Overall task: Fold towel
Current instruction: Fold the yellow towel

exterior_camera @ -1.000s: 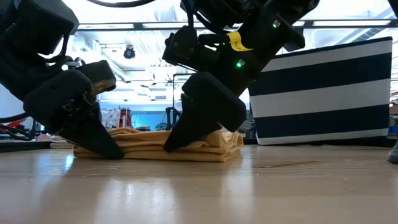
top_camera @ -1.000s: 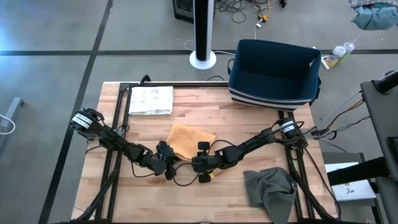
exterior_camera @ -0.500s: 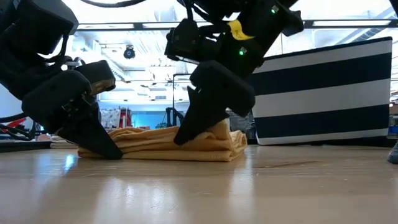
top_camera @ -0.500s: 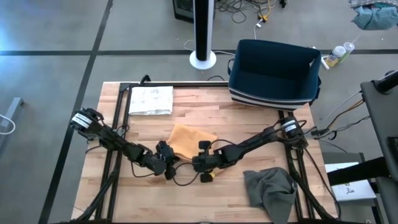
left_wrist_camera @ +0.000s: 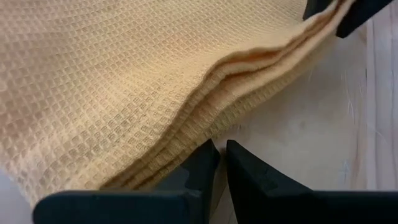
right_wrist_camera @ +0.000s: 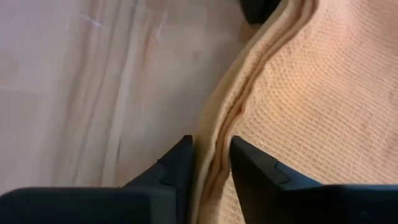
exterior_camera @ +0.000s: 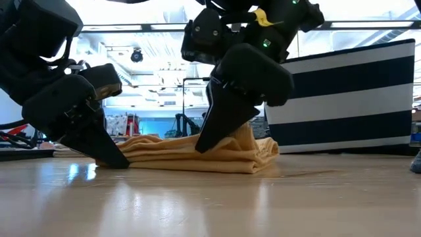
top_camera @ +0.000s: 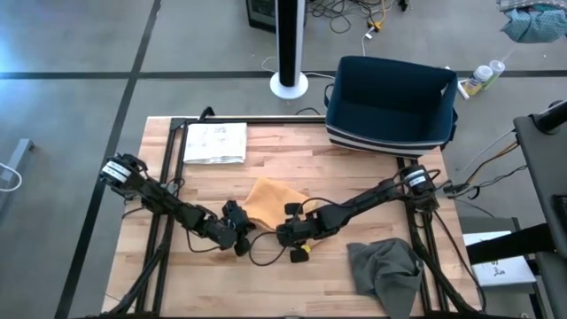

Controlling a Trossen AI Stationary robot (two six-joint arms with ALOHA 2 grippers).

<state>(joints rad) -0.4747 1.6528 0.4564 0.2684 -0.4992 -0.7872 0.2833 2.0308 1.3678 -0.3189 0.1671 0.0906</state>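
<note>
Grippers at the near edge of a folded yellow waffle-weave towel (top_camera: 270, 197) mid-table.
High view: the towel lies centrally on the wooden slatted table (top_camera: 354, 173), left gripper (top_camera: 239, 236) and right gripper (top_camera: 288, 235) at its near corners; free board lies beyond toward the navy fabric basket (top_camera: 390, 102). Low view: layers stacked, right side lifted slightly. Left wrist view: jaws nearly closed at the stacked edge, likely to keep layers aligned. Right wrist view: jaws straddle the edge, still part open.

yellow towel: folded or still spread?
Folded. The yellow towel lies as a compact stack on the table; both wrist views show several layered edges.
</note>
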